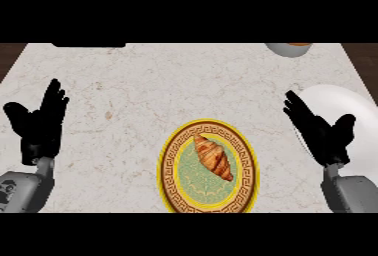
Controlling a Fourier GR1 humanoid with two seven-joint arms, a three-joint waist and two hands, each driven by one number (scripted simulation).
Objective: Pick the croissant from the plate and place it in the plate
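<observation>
Golden-brown croissant lies on yellow patterned plate, low centre of the marble counter. Long axis runs diagonal, upper-left to lower-right. White plate sits at right edge, partly behind the right robot hand; likely the target. Right robot hand open, fingers straight and up, holding nothing; croissant lies to its left and slightly lower. Left robot hand also open and empty, resting near left edge, farther from the croissant. Right hand looks nearer to both croissant and white plate, so it's the probable one to reach. Bowl-like object at top right, mostly cut off.
</observation>
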